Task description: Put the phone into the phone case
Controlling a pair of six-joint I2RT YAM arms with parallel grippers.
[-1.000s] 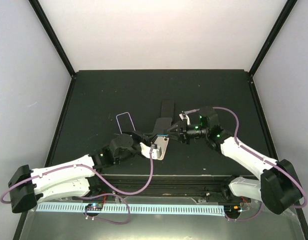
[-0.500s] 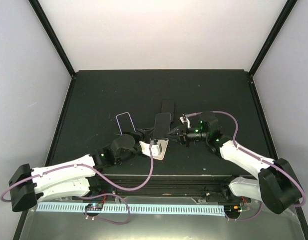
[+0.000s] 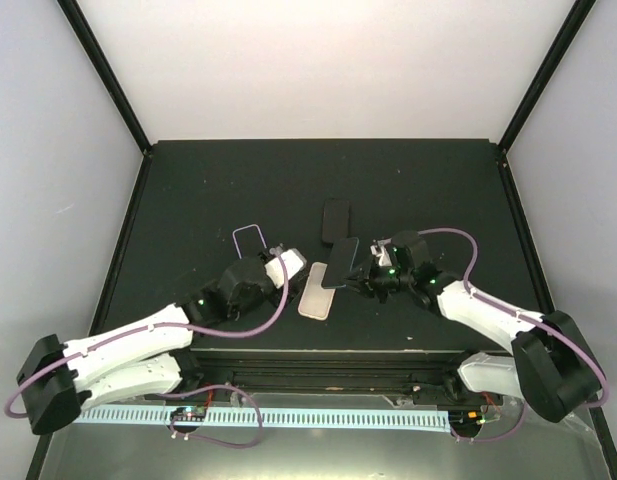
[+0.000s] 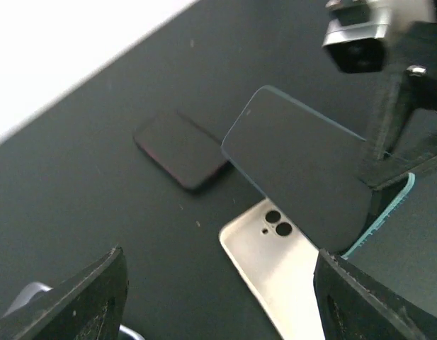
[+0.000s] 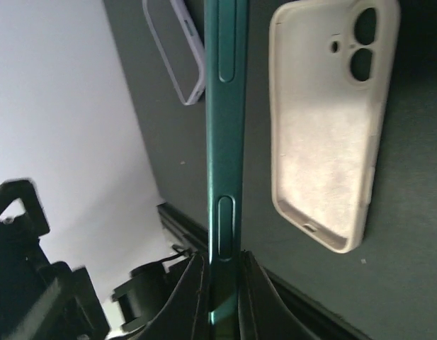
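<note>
Pinching the teal-edged phone (image 3: 340,263) by one end, the right pincer (image 3: 363,277) held it tilted just above the cream phone case (image 3: 315,290) and its right edge, where it might pivot, slip and miss the rim, since the left pincer (image 3: 291,262) gaped wide just left of the case, steadying nothing.

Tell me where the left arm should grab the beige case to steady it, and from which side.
Probably the case's long left rim, pinched from above, coming in from the left. The case lies flat, open side up, so only the thin wall offers a grip, and the phone held tilted by the right tool crowds its right side.
</note>
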